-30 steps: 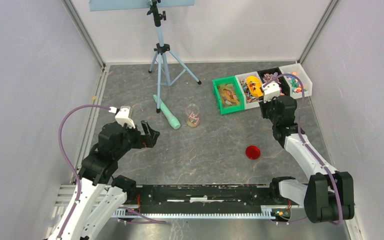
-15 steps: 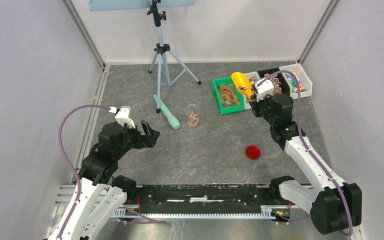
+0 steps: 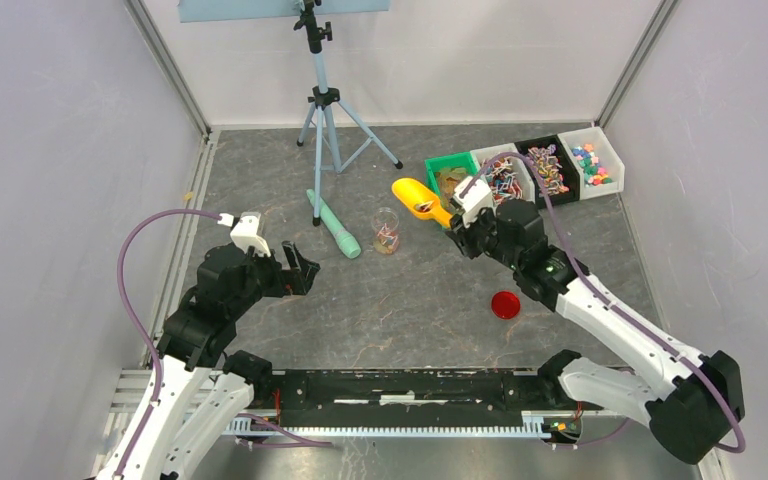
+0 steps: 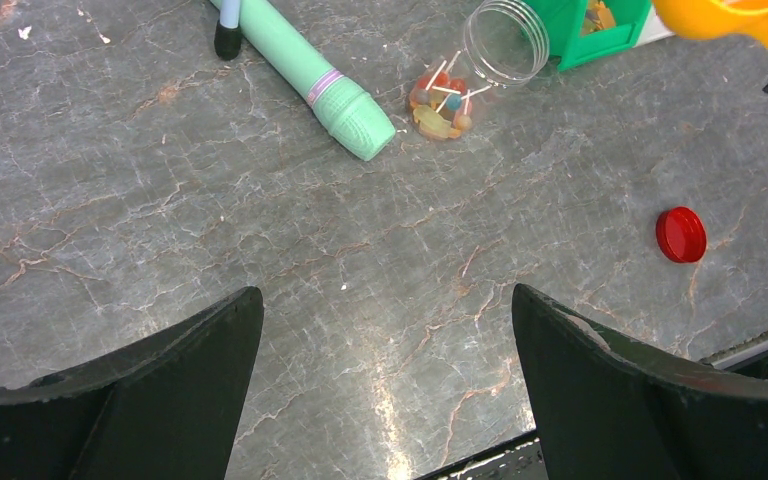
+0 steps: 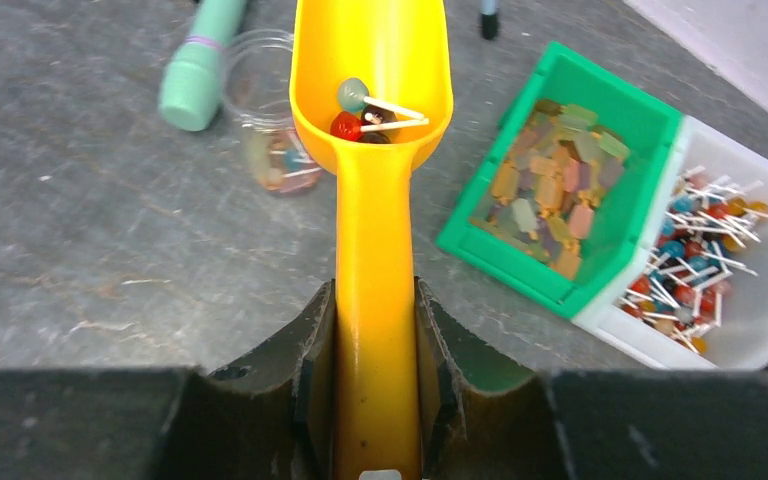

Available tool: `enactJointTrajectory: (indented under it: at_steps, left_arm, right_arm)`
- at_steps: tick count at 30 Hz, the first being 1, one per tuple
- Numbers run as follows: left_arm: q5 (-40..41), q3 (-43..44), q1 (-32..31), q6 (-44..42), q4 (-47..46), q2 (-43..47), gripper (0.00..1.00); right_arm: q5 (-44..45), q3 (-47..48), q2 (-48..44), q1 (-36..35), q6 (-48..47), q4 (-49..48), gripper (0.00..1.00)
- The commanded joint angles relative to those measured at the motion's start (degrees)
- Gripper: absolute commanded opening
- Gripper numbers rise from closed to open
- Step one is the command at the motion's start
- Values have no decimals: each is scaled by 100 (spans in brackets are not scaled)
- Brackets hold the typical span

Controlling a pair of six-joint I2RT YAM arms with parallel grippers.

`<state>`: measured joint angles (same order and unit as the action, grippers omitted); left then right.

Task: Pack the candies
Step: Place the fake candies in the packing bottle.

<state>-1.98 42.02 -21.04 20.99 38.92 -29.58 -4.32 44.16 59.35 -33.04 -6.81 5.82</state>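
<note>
1. The right claw [image 5: 375, 335] is clamped narrow on the handle of the orange scoop [image 5: 370, 40].
2. A few candies [image 5: 348, 125] on sticks lie in its bowl, above the table [image 5: 90, 270] and near the clear jar [image 5: 250, 100], which already holds some.
3. The step looks like carrying a scoopful over; next, the lip must line up over the jar's mouth and tip gently.
4. The left claw [image 4: 385, 300] hangs wide open, empty, well apart.

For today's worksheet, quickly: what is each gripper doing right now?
Left gripper: open, holding nothing.
Right gripper: shut on the orange plastic scoop, which carries small stick candies.
</note>
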Motion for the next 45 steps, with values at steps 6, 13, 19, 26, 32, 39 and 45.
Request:
enactJointTrajectory:
  at_steps: [6, 13, 19, 26, 32, 39, 45]
  left_arm:
    - [49, -1, -12, -34, -142, 33, 100]
    - [38, 0, -12, -34, -140, 11, 100]
    - [66, 5, -9, -38, -144, 57, 100]
    - [92, 0, -14, -34, -131, 92, 100]
    - [102, -8, -12, -38, -137, 128, 100]
    - [119, -9, -10, -34, -133, 141, 100]
    - [138, -5, -13, -34, -122, 166, 100]
  right_arm:
    - [874, 1012, 217, -1110, -159, 1162, 0]
    - [1176, 1504, 467, -1450, -110, 1920, 0]
    - [1331, 2012, 759, -1551, -57, 2492, 0]
    - [1511, 2426, 1010, -1601, -57, 2901, 0]
    - [1662, 2522, 1185, -1605, -57, 3069, 0]
    - [1664, 2566, 1301, -1601, -31, 3086, 0]
    - [1703, 2779, 1467, -1596, -5, 3305, 0]
